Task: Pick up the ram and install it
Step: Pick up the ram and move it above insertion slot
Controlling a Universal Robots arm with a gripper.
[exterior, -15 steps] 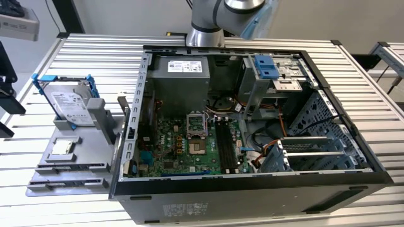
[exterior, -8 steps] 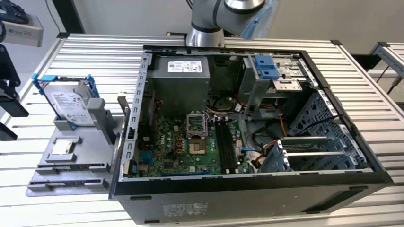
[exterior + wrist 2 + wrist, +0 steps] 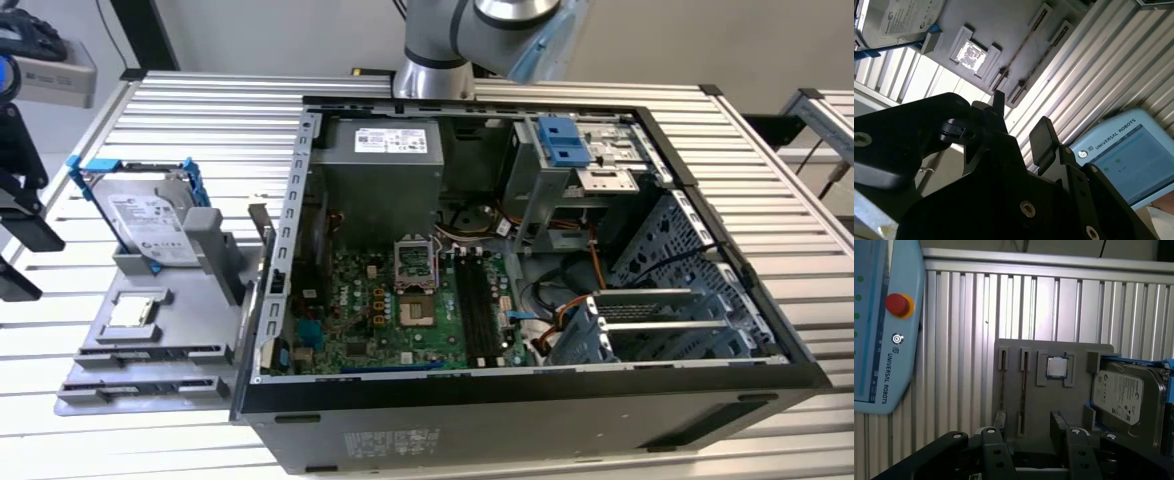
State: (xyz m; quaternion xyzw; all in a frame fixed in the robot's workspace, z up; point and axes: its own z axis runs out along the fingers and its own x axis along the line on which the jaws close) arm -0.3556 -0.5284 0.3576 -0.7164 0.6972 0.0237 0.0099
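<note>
Exterior view: black desktop computer case [image 3: 534,385] lies on its side on the ribbed aluminium table [image 3: 174,110], side panel off. Likely so the green motherboard [image 3: 360,300] faces up and its long black memory slots [image 3: 478,310] can be reached from above. Slots look empty, so install not done.

Grey plastic fixture tray [image 3: 160,345] sits just beside the case on the exterior view's left. It carries the silver hard drive in a blue frame [image 3: 140,215], propped upright, and the small square silver chip [image 3: 134,312], flat in a pocket.

Thin flat ram stick [image 3: 1024,390] stands on edge in the narrow fixture groove next to the chip, seen edge-on as a thin line in both wrist views [image 3: 1021,50]. My read is that it stands on edge so its flat faces can be pinched.

Silver-grey robot arm [image 3: 447,40] is at the far side of the case. Black two-finger gripper [image 3: 1024,425] has its fingers spread wide with nothing between them. It is well apart from the fixture and touches nothing. The open gap lines up roughly over the groove, and the same gap shows in the second wrist view [image 3: 1020,112].

Light-blue control tablet with a red button [image 3: 879,315] lies on the table, off to the side.
</note>
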